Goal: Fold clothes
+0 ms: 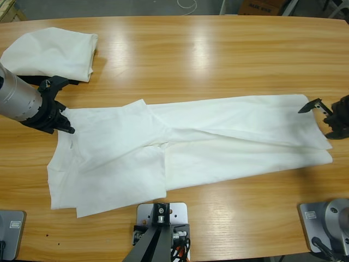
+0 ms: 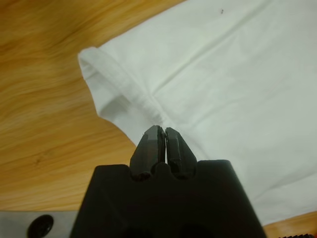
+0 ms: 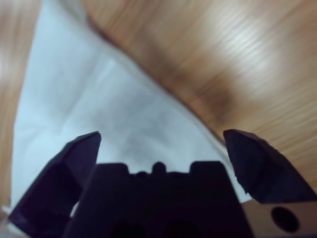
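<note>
— What can't you make out from where you sit?

— I only get the front of each arm. The left end effector [image 1: 70, 130] comes in from the left edge with most of its arm cut off; the right end effector [image 1: 323, 117] barely pokes in from the right edge. I see no lettering on the T-shirt [image 1: 191, 147]; the side facing up looks blank.

— How do the end effectors stand?

— On my left wrist view the black tips are pressed together at the T-shirt's neckline; I can't tell whether any cloth is caught between them. The right one is spread wide, with the T-shirt's right end lying between and below its jaws.

— Where's the T-shirt, and what room is there?

— It lies stretched sideways across the desk [image 1: 218, 54], folded lengthwise into a long band, sleeves end to the left. Bare wood runs along most of the back and a strip in front.

— Anything else?

— A second white garment [image 1: 52, 52] sits bundled at the back left corner, apart from the first.
</note>
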